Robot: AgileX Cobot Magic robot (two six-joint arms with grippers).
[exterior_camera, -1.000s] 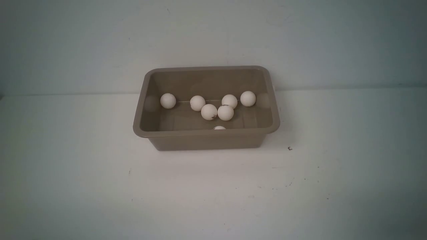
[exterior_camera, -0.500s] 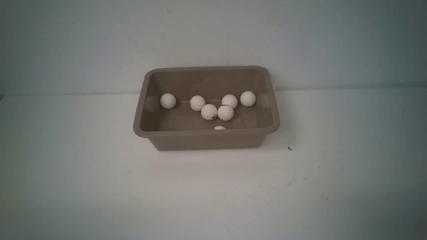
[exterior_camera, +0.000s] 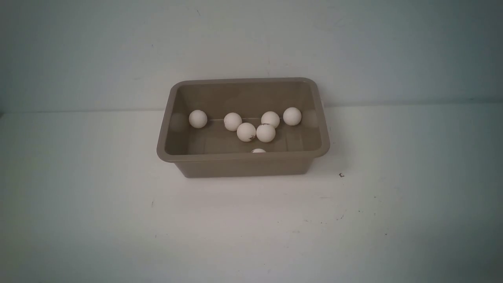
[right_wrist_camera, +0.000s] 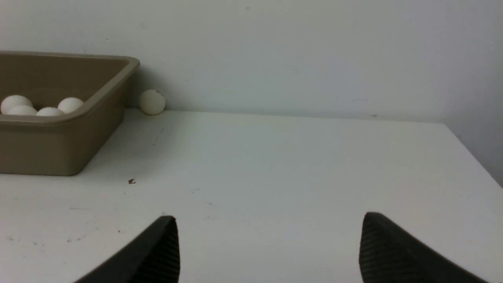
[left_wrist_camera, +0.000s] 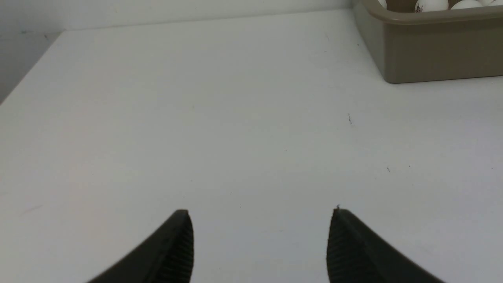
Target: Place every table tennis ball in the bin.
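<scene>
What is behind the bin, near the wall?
One table tennis ball lies on the table behind the bin, at its far right corner. The front view hardly shows it.

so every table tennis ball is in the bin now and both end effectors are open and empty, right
Not every ball. One table tennis ball sits on the table behind the bin, against the wall; the right wrist view shows it, while the front view hides it. The rest holds: left end effector and right end effector are open and empty.

The bin point(exterior_camera: 243, 157) is sitting on the table point(exterior_camera: 118, 220) against the back wall point(exterior_camera: 118, 47). Seven balls point(exterior_camera: 246, 132) are lying inside it; an eighth ball point(right_wrist_camera: 152, 102) is resting behind its right corner.
</scene>
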